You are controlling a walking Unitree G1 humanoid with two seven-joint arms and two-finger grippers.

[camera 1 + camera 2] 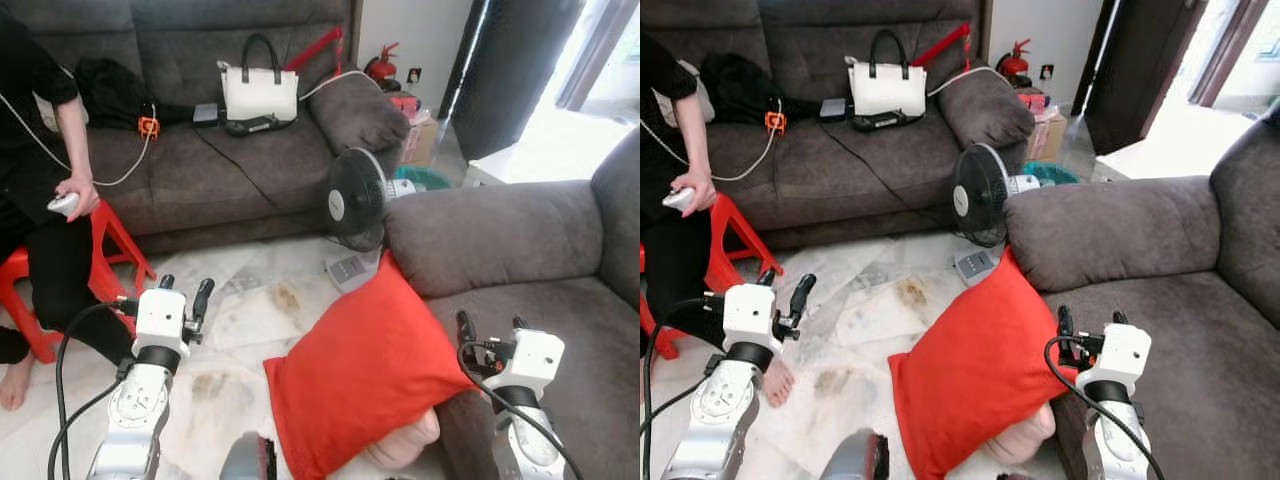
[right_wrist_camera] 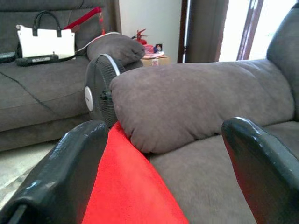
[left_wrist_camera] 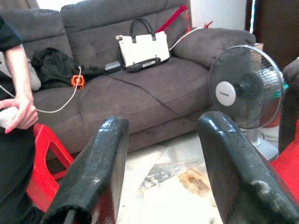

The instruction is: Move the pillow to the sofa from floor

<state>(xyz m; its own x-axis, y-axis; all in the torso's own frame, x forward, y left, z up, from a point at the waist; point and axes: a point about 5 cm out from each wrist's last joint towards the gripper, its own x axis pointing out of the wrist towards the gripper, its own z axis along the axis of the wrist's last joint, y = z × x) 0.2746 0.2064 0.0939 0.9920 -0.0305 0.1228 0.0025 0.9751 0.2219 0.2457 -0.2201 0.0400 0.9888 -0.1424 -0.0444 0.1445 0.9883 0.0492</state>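
A red pillow (image 1: 365, 375) leans tilted against the front of the grey sofa (image 1: 540, 300) on my right, its lower corner on the marble floor and its top corner by the sofa's armrest (image 2: 187, 100). My right gripper (image 1: 492, 321) hovers open over the sofa seat just right of the pillow's edge, holding nothing. To the pillow's left, my left gripper (image 1: 185, 285) is raised open above the floor, also with nothing in it. In the right wrist view the pillow (image 2: 128, 186) lies between the fingers' line of sight and the armrest.
A black standing fan (image 1: 357, 200) stands on the floor behind the pillow. A second grey sofa (image 1: 200, 170) at the back carries a white handbag (image 1: 258, 92) and cables. A person (image 1: 35, 150) sits on a red stool (image 1: 110, 245) at left, holding a controller.
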